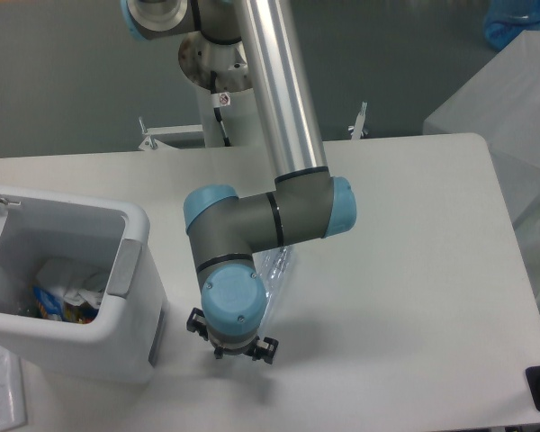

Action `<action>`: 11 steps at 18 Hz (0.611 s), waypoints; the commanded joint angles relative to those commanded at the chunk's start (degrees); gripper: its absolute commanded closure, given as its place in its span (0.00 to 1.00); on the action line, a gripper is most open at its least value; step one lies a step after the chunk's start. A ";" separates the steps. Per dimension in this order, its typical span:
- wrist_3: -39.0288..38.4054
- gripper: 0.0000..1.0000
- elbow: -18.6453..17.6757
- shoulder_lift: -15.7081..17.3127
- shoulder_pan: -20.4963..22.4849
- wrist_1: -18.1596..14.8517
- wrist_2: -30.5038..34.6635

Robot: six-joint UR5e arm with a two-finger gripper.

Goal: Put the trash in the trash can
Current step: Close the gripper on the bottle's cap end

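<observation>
Nothing legible anywhere; a small white sticker with a red mark (pixel 222 98) sits on the robot's base column, too tiny to read; colourful printed scraps (pixel 49 301) lie inside the trash can (pixel 126 270), their lettering just a blur.

Crushed clear bottle (pixel 276 273) tilts behind the arm; white trash can (pixel 117 346) stands left.

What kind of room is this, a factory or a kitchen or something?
It looks like a robotics lab or test room: one robot arm bolted behind a plain white table, a white trash can set up as a practice target, and bare grey floor beyond.
</observation>
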 joint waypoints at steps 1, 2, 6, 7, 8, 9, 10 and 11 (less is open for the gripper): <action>-0.09 0.08 0.17 -0.44 -0.35 0.00 1.49; -0.09 0.08 0.35 -0.70 -0.62 -0.09 2.46; -0.18 0.16 0.44 -1.06 -0.62 -0.09 3.00; -0.18 0.21 0.53 -1.06 -0.62 -0.09 3.00; -0.35 0.29 0.53 -1.06 -0.62 -0.17 3.00; -0.96 0.34 0.53 -0.97 -0.62 -0.09 3.00; -1.32 0.38 0.44 -1.14 -0.62 -0.09 3.00; -1.67 0.39 0.53 -1.49 -0.62 0.00 3.00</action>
